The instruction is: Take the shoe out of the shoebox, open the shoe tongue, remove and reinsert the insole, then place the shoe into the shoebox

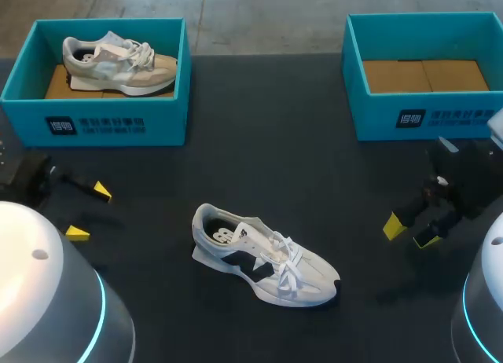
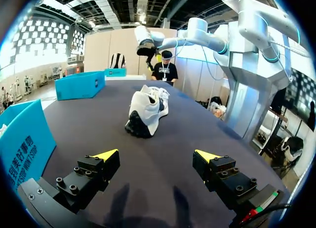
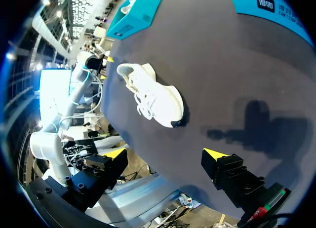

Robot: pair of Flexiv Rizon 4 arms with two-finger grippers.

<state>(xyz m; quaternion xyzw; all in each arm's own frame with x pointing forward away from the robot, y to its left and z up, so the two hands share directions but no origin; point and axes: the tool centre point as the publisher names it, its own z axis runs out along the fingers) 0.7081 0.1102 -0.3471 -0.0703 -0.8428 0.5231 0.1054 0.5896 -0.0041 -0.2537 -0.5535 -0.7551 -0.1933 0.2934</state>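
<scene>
Head: white shoe point(image 1: 263, 257) on its sole mid-table point(image 1: 259, 159), toe twd R side, apart from both boxes. Left shoebox point(image 1: 94, 121) far L w/ beige shoe point(image 1: 118, 62) inside; right shoebox point(image 1: 424, 115) far R. Left gripper point(image 1: 88, 212) fingers apart, nothing betw. Right gripper point(image 1: 409, 232) likewise spread, holding nothing.

L wrist: left gripper point(image 2: 157, 155) wide open, white shoe point(image 2: 147, 109) well ahead, left shoebox point(image 2: 22, 134) beside.

R wrist: right gripper point(image 3: 164, 153) wide open, white shoe point(image 3: 153, 95) ahead, toe nearest.
</scene>
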